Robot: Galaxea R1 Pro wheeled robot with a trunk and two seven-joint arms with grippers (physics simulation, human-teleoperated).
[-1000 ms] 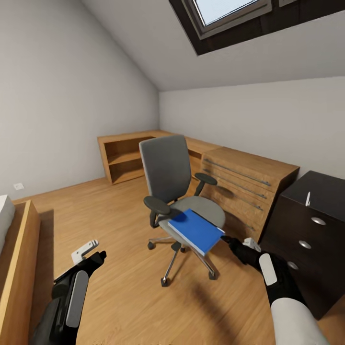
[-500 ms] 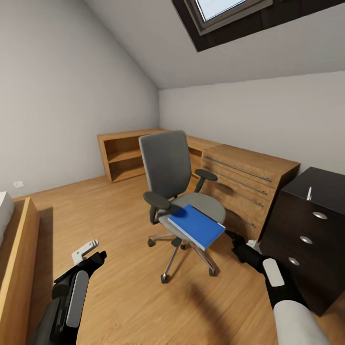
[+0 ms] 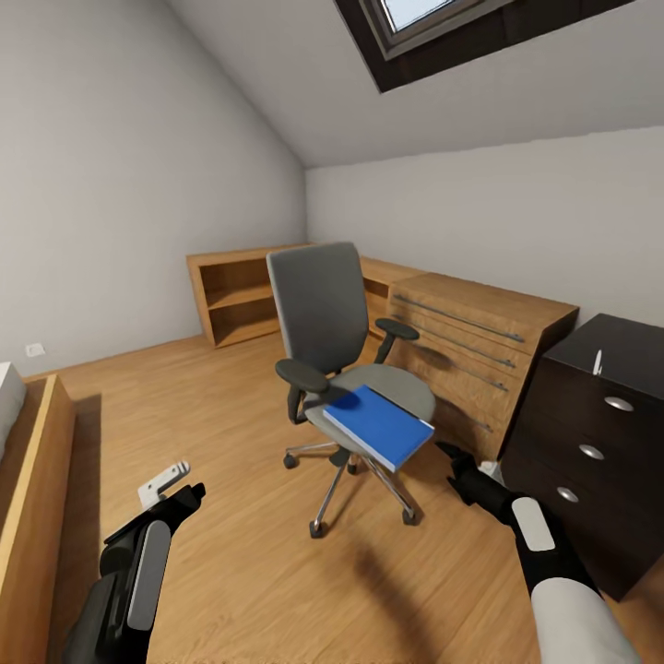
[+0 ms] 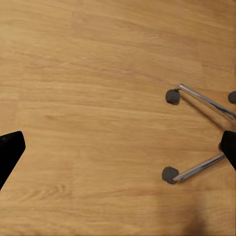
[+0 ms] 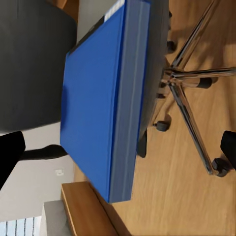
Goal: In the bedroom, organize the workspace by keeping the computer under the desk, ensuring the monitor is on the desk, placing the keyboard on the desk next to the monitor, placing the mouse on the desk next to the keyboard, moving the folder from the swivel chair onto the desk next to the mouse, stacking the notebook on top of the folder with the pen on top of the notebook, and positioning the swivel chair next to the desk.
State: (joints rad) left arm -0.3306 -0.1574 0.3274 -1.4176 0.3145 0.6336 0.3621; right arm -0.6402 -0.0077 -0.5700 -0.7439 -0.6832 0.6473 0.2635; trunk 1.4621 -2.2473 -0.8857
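The grey swivel chair (image 3: pixel 325 312) stands mid-room on the wooden floor, with the blue folder (image 3: pixel 378 426) lying flat on its seat and overhanging the front edge. My right gripper (image 3: pixel 446 453) hovers open just off the folder's near corner, not touching it. In the right wrist view the folder (image 5: pixel 93 108) lies ahead of the open right gripper (image 5: pixel 118 150), above the chair's chrome base (image 5: pixel 189 81). My left gripper (image 3: pixel 188 495) hangs open and empty over bare floor. The desk's black drawer unit (image 3: pixel 590 452) stands at the right, with the white pen (image 3: pixel 597 361) on its top.
A light wooden dresser (image 3: pixel 480 346) and low open shelf (image 3: pixel 235 295) run along the far wall behind the chair. A wooden bed frame (image 3: pixel 37 480) edges the left side. The chair's wheeled legs (image 4: pixel 196 169) lie to the right of my left gripper (image 4: pixel 118 152). A sloped ceiling with a skylight sits overhead.
The whole view has shifted slightly, so the chair and folder sit a little higher and nearer. My right gripper stays just short of the folder's corner. The left arm holds still.
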